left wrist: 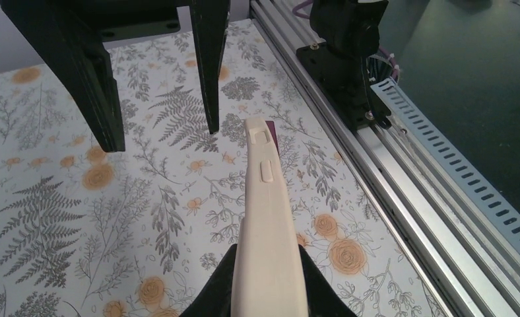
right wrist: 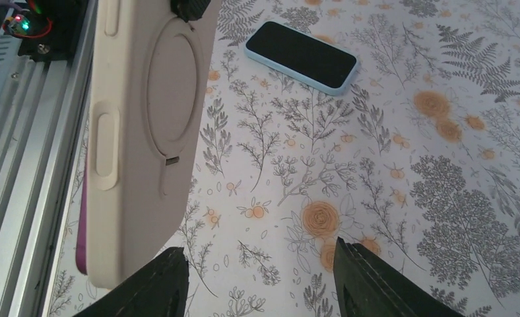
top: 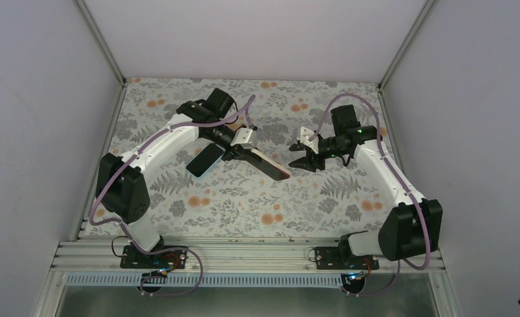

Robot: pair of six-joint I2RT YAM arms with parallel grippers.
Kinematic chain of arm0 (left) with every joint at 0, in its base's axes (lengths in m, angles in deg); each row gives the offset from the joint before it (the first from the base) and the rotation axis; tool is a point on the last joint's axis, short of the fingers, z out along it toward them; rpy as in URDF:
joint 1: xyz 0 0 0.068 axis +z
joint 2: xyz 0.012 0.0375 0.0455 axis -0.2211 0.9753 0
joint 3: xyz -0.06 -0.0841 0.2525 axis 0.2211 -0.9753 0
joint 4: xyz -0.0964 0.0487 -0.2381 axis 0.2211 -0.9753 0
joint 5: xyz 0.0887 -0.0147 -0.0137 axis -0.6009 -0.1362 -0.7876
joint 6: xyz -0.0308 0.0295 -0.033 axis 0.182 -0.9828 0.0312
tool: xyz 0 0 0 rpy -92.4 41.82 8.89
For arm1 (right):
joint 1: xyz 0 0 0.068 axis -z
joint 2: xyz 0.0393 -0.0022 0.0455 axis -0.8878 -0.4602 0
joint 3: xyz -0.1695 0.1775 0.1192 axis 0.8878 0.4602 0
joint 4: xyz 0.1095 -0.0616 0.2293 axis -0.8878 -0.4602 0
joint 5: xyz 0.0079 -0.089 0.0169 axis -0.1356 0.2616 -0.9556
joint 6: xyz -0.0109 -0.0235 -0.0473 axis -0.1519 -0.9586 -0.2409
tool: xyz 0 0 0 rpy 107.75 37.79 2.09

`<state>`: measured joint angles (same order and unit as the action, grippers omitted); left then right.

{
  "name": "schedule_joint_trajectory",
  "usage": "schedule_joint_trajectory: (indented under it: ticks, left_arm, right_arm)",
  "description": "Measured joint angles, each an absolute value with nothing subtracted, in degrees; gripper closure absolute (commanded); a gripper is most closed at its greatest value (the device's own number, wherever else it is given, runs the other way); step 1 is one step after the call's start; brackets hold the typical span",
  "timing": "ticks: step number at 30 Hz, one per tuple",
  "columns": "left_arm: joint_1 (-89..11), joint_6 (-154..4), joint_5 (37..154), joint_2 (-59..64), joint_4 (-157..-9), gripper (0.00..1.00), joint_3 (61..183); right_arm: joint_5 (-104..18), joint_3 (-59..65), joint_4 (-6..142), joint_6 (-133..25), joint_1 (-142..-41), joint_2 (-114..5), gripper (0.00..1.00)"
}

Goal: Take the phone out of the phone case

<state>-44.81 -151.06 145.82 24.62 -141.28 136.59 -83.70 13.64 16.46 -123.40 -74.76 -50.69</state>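
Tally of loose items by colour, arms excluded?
Cream: 1, the cream phone case gripped in the left tool
Light blue: 1, the light blue phone flat on the table
Purple: 1, the purple edge showing behind the case, likely its phone
Total: 3

The phone case (top: 272, 166), clamped in the left gripper (top: 244, 146) and slanting raised over the middle of the desk (top: 244, 211), is barring the straight way between the 2 arms. The right gripper (top: 299, 160) is hanging just beside its free end, and the gap between its spread fingers is standing free above the desk. A blue phone (top: 204, 160) is lying flat beneath the left arm (top: 158, 140), taking up that patch. The front strip of desk along the rail (top: 244, 254) is lying open. 3 walls (top: 39, 99) are closing in left, back and right.
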Motion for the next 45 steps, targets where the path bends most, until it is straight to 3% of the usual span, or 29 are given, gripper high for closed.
schedule_joint_trajectory:
  ticks: [17, 45]
  left_arm:
    - [-43.82, -151.06, 146.06, 25.19, -141.22, 0.98, 136.59]
    - [-42.86, -152.86, 145.82, 27.05, -147.03, 0.98, 140.98]
  right_arm:
    - [-85.1, 14.41, 12.7, -122.9, -75.85, -47.02, 0.45]
    - [-83.57, 21.34, 22.58, -116.49, -77.3, -45.64, 0.53]
